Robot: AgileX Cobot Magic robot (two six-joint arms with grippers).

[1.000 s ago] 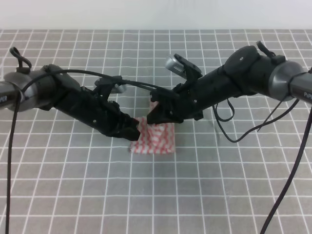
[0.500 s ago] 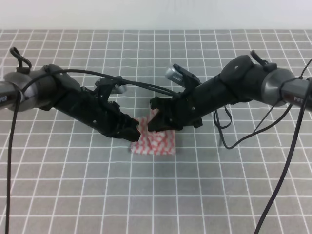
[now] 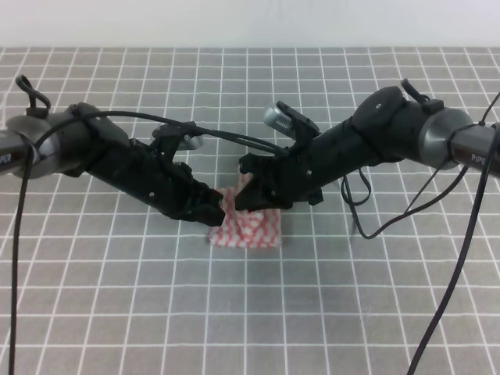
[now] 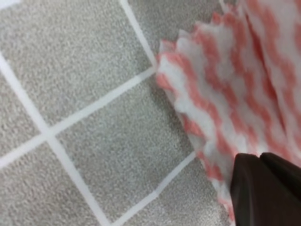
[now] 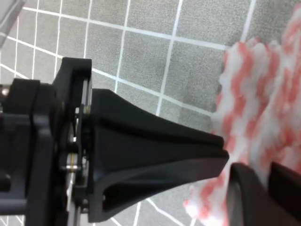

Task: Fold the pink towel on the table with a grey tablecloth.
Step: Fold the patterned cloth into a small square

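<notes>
Judging from the small bundle, the pink towel [image 3: 248,225] is not yet folded on the grey bench [image 3: 328,297], under both grippers. Left gripper [image 3: 212,209] and right gripper [image 3: 244,199] seem closed on its edge; folding remains.

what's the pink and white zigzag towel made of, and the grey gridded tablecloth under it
Pink and white zigzag towel: looks like soft, fuzzy fleece or felt-like cloth, matte, with pinked jagged edges that show no fraying. Grey gridded tablecloth: appears to be a coarse, speckled matte fabric with printed white lines; exact fibre unclear.
</notes>
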